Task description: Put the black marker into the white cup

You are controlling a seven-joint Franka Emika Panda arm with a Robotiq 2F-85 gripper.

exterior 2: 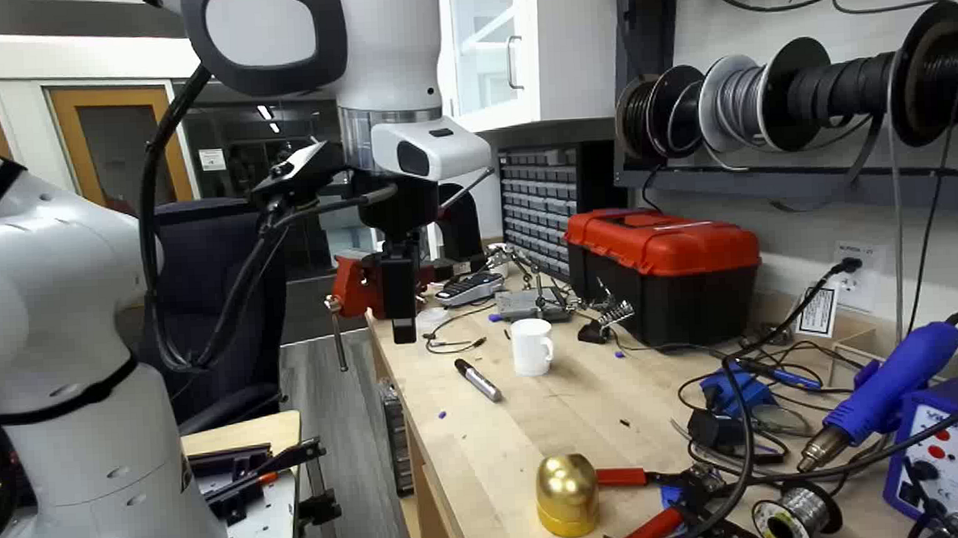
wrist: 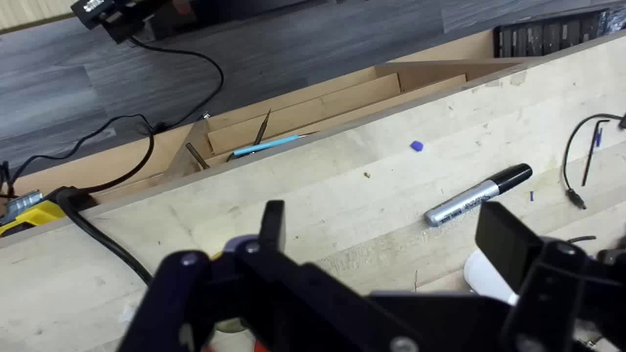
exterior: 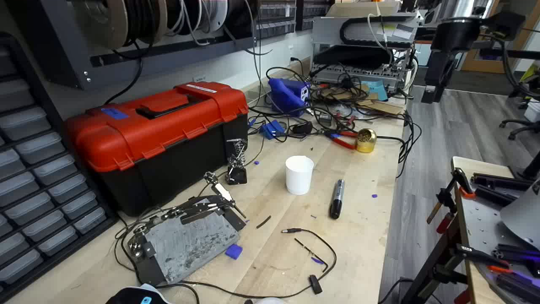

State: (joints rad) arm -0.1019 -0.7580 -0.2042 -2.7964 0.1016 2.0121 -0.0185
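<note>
Jaws wide apart; the marker [wrist: 478,195], apparently lettered "Sharpie", lies near the white cup [exterior: 299,176]

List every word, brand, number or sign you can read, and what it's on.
"Sharpie" on the marker; its finer print is too small.
"878" on the blue station; its other lettering is blurred.
Too small to read: toolbox label, outlet label, paper sign, distant white notice, clamp lettering.

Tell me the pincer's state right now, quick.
Pincer: open, holding nothing; the marker lies on the table.
</note>
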